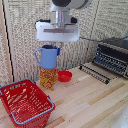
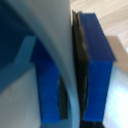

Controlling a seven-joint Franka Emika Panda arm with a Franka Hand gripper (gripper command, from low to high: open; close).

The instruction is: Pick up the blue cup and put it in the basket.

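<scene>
The blue mug (image 1: 48,56) hangs straight under my white gripper (image 1: 56,49), with its handle toward the exterior view's left. Its base is level with the top of a yellow patterned container (image 1: 48,78); I cannot tell whether they touch. In the wrist view my gripper (image 2: 75,75) is shut on the mug's rim wall (image 2: 55,45), with a blue finger pad (image 2: 97,75) on each side of the wall. The red mesh basket (image 1: 25,102) with a light blue rim stands on the table at the exterior view's lower left, apart from the mug and empty.
A small red bowl (image 1: 64,76) sits on the wooden table (image 1: 85,102) beside the yellow container. A dark toaster oven (image 1: 112,55) with its door (image 1: 95,72) folded down stands at the exterior view's right. A beige panel wall is behind.
</scene>
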